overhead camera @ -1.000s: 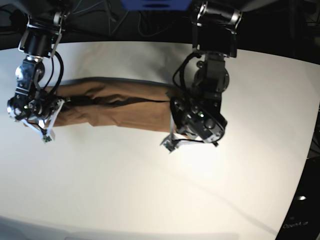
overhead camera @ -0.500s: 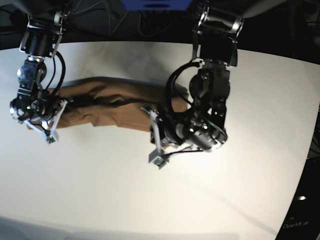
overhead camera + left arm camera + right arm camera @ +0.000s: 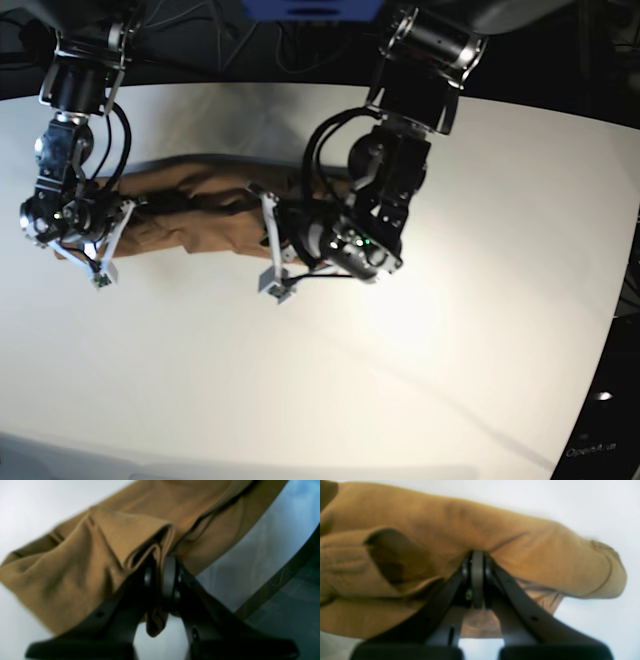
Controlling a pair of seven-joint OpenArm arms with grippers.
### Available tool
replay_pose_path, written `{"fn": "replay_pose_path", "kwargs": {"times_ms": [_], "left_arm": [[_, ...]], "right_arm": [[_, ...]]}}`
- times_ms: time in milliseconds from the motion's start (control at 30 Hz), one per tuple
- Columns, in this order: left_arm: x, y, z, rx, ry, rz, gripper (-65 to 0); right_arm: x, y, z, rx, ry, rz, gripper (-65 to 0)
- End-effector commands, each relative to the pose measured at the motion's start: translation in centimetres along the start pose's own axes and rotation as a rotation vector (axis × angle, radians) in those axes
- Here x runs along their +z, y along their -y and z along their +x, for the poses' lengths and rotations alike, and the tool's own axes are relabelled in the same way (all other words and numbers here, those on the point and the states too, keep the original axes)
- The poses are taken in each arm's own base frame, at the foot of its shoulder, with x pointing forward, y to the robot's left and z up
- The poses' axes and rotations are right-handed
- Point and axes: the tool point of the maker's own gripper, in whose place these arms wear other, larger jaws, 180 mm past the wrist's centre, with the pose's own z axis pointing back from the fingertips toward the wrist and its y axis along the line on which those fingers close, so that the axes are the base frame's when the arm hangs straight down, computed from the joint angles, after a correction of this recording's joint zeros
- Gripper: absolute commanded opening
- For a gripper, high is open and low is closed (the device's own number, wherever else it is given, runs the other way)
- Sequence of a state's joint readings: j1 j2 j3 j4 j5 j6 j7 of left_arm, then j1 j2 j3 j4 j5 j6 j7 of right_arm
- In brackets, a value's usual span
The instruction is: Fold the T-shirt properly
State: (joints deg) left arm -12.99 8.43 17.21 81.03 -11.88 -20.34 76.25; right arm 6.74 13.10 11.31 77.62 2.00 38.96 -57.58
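Note:
The tan-brown T-shirt (image 3: 200,215) lies bunched in a long band across the left half of the white table. My left gripper (image 3: 285,225) is at the band's right end. In the left wrist view it (image 3: 160,572) is shut on a thick folded edge of the T-shirt (image 3: 100,542), and a small flap hangs below the pads. At the band's left end, my right gripper (image 3: 118,212) holds on too. The right wrist view shows it (image 3: 477,560) shut on the T-shirt (image 3: 520,542), the cloth spreading out to both sides of the fingers. The collar is hidden.
The white table (image 3: 400,380) stretches wide in front of and to the right of the arms. Its dark rim (image 3: 610,390) curves along the right side. Cables and dark equipment sit behind the table's back edge (image 3: 250,85).
My left arm has swung leftward, carrying its end of the T-shirt toward the other end, so the band is shorter. The right arm has barely moved.

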Motion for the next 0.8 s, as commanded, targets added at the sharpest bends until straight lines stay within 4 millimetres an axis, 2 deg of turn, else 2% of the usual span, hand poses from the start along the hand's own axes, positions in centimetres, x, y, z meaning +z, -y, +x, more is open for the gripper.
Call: {"fn": "replay_pose_path", "kwargs": {"times_ms": [0,67,167,467,600,767], "left_arm": [[0.3,0.3,1.6,-0.01,0.043,-0.014,-62.8],[-0.8,0.8,1.3,0.016,0.045,-0.053,-62.8],[-1.1,1.9,1.9,0.059,0.078,-0.14,-62.8],[0.8,3.1,5.8,0.103,0.176,-0.257,-62.8],[1.0,3.1,6.5,0.196,0.198,-0.265,-62.8],[1.0,3.0,7.0,0.223,0.227,-0.265,-62.7]], "right_arm": [[-0.4,-1.1,-0.5,0.012,-0.024,0.037,-64.3],[-0.4,-1.1,-0.5,0.012,-0.024,0.037,-64.3],[-0.4,-1.2,-0.4,0.014,-0.024,0.037,-64.3],[-0.4,-1.2,-0.4,0.014,-0.024,0.037,-64.3],[-0.4,-1.2,-0.4,0.014,-0.024,0.037,-64.3],[-0.4,-1.2,-0.4,0.014,-0.024,0.037,-64.3]]}}
